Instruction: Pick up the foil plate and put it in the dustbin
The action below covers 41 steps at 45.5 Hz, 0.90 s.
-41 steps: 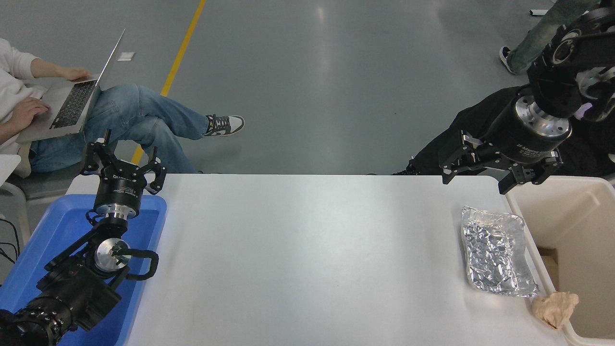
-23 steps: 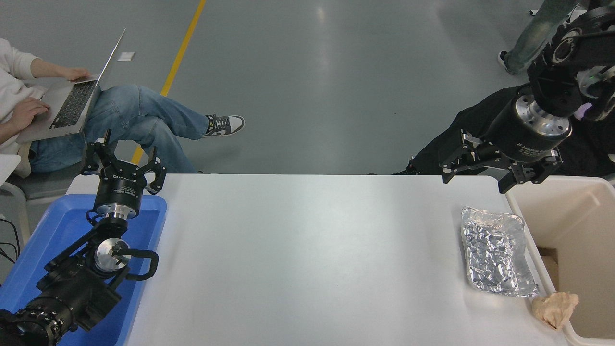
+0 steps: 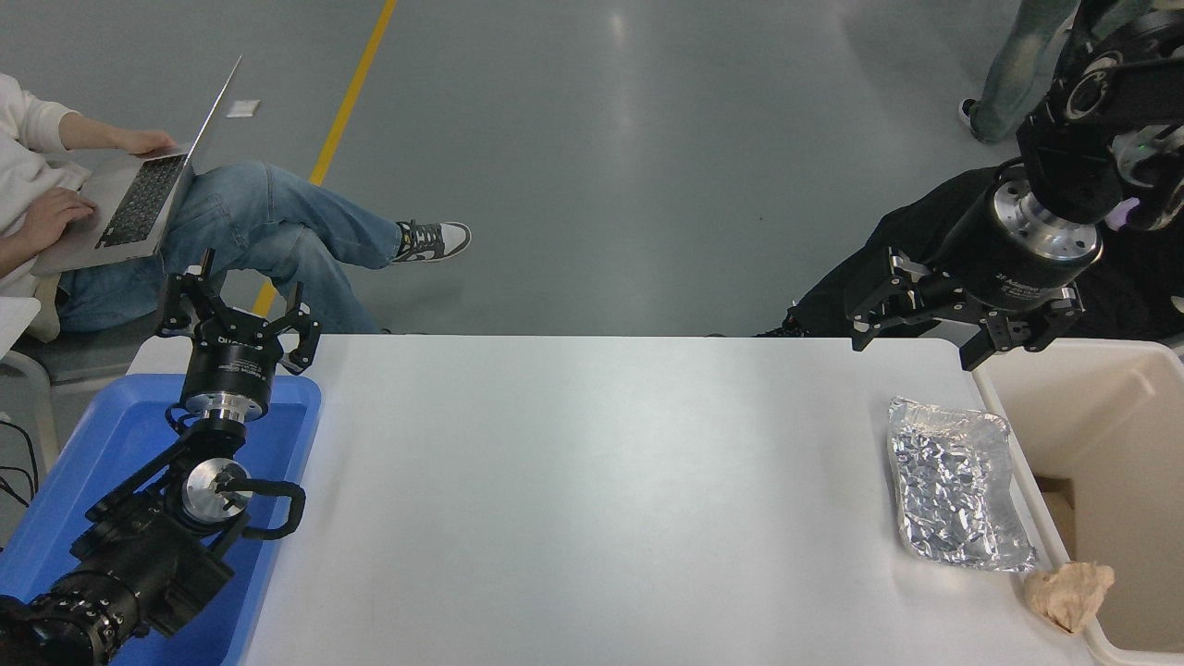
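Your left gripper [image 3: 236, 319] sits parked, fingers spread, over the blue tray [image 3: 111, 444]. Further right, the foil plate [image 3: 957, 495] lies on the table [image 3: 592, 490] beside the dustbin [image 3: 1101, 435]; your right gripper [image 3: 916, 344] hangs released above.

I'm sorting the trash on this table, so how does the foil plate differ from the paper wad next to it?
The foil plate is shiny silver; the paper wad is dull tan. The plate is a shallow rectangular tray, larger and flat on the table; the wad is a small crumpled lump resting on the dustbin rim. Both are crinkled, lie at the table's right side, and neither is held.
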Each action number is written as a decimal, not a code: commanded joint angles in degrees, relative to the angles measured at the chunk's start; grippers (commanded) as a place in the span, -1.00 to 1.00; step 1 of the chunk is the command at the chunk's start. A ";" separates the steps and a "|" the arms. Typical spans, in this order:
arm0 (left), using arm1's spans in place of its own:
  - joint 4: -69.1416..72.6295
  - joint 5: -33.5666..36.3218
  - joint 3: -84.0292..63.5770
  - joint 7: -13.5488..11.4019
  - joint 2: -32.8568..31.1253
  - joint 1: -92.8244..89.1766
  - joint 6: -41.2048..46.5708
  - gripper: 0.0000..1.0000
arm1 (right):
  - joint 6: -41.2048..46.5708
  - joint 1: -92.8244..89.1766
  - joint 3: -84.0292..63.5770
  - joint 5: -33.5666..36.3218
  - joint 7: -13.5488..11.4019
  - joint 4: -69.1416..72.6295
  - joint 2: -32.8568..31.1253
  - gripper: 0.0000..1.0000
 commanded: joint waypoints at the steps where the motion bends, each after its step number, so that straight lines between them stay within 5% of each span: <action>1: -0.03 -0.01 0.00 0.01 0.00 0.05 0.00 0.98 | 0.00 0.13 -0.02 0.04 0.00 0.08 0.00 1.00; 30: 0.06 -0.01 0.00 -0.08 0.00 -0.04 0.00 0.98 | 0.00 -0.83 -1.95 0.04 0.00 0.43 -0.09 1.00; 41: 0.06 -0.09 0.00 -0.08 -0.09 0.05 0.00 0.98 | -0.87 -4.52 -3.00 -3.99 -0.26 0.17 -4.74 1.00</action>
